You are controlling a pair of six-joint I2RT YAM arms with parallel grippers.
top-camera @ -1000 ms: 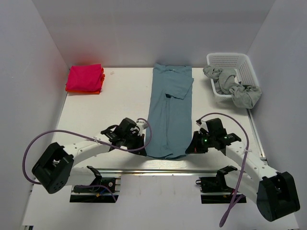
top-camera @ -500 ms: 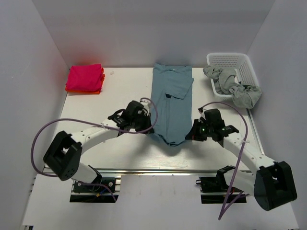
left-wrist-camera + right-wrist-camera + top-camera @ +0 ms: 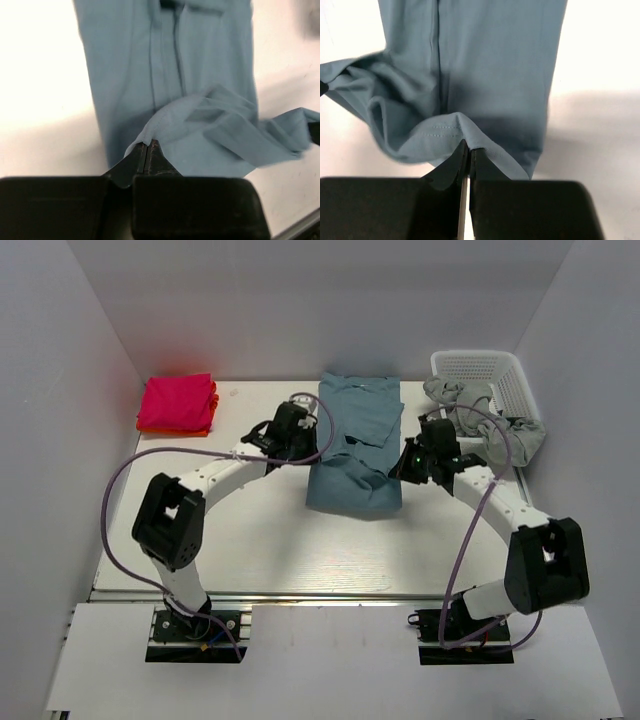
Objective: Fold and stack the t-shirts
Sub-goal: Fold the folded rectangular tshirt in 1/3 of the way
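White table (image 3: 250, 540) holds the teal shirt (image 3: 355, 440) at its middle, near hem doubled over the body. Left end effector (image 3: 148, 150) and right end effector (image 3: 468, 147) are each clamped on a hem corner. Pink shirt (image 3: 177, 403) lies folded far left; grey shirt (image 3: 500, 430) hangs from the basket (image 3: 480, 365).

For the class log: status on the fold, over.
Left gripper, right gripper: jaws shut on teal t-shirt hem, lifted mid-fold. Pink stack, basket well aside, nothing blocking.
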